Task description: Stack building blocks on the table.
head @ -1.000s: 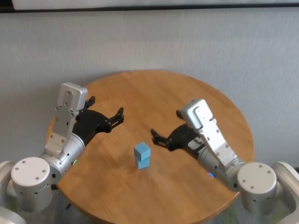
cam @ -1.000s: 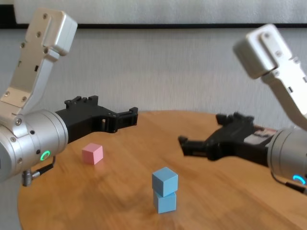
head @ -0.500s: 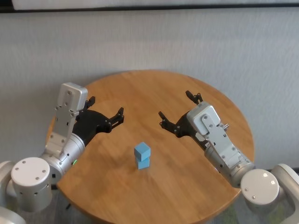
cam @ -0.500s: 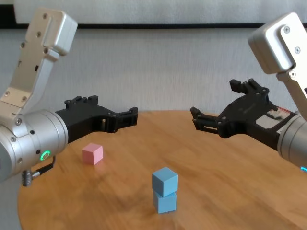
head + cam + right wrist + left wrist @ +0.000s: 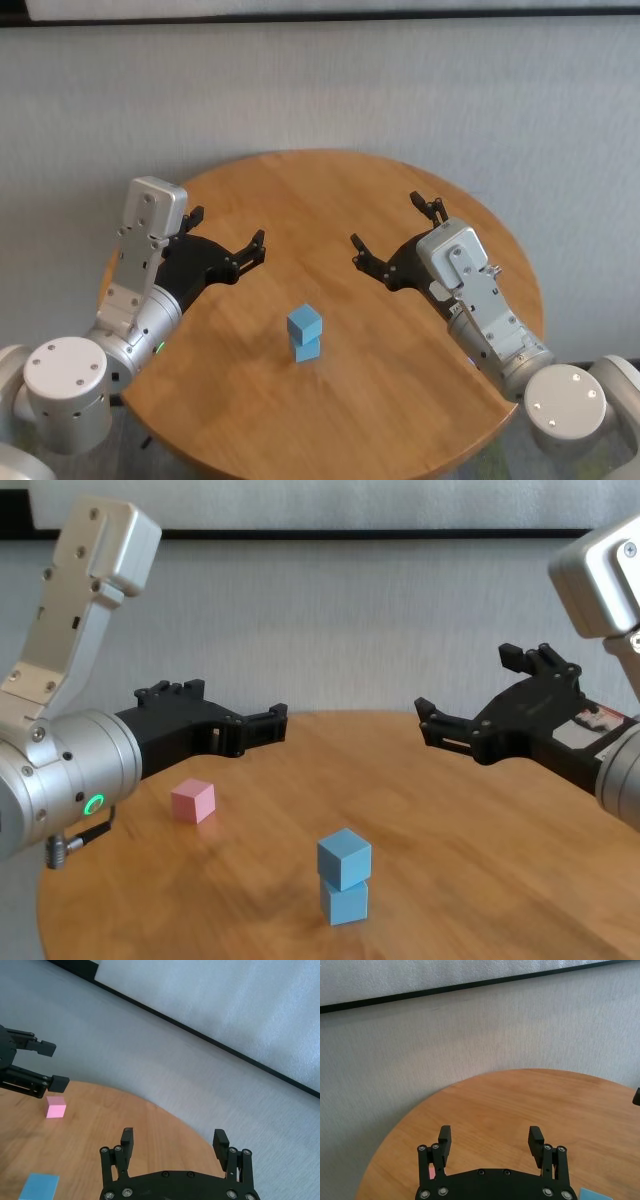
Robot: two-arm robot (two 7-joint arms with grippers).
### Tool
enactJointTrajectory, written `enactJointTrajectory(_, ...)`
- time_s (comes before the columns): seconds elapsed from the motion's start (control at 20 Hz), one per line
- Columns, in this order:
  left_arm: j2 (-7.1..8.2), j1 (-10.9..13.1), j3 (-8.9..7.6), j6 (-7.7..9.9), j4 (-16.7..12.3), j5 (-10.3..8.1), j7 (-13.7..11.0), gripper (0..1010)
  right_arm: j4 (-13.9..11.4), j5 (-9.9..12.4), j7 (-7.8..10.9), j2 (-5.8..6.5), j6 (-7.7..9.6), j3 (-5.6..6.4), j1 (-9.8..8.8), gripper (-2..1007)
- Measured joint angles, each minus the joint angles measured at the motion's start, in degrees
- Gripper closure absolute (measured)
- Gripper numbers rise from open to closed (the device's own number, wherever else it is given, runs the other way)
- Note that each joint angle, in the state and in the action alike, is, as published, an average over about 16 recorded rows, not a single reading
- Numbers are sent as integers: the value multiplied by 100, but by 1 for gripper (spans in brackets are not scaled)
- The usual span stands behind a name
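Note:
Two light blue blocks stand stacked, the top block (image 5: 304,321) turned a little on the bottom block (image 5: 307,349), near the middle of the round wooden table (image 5: 340,195); the stack also shows in the chest view (image 5: 344,858). The pink block (image 5: 193,800) lies alone on the table to the stack's left, under my left arm, and shows in the right wrist view (image 5: 56,1107). My left gripper (image 5: 228,230) is open and empty, held above the table left of the stack. My right gripper (image 5: 388,222) is open and empty, raised to the right of the stack and beyond it.
A grey textured wall rises behind the table. The table's round edge (image 5: 330,716) curves close behind both grippers. Bare wood lies around the stack and along the right side (image 5: 470,880).
My right gripper has risen and drawn back to the right, away from the blue stack, staying open. The left arm and all three blocks have not moved.

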Motion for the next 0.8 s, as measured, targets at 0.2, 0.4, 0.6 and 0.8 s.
enactJointTrajectory(0.2, 0, 0, 0, 0, 0, 0, 0, 9, -38, 178, 97, -83, 175, 138, -35, 0)
enactJointTrajectory(0.4, 0, 0, 0, 0, 0, 0, 0, 9, -98, 397, 218, -165, 425, 261, -66, 0)
enactJointTrajectory(0.6, 0, 0, 0, 0, 0, 0, 0, 9, -151, 651, 382, -218, 675, 356, -81, 0)
enactJointTrajectory(0.8, 0, 0, 0, 0, 0, 0, 0, 9, -175, 862, 497, -247, 873, 414, -79, 0)
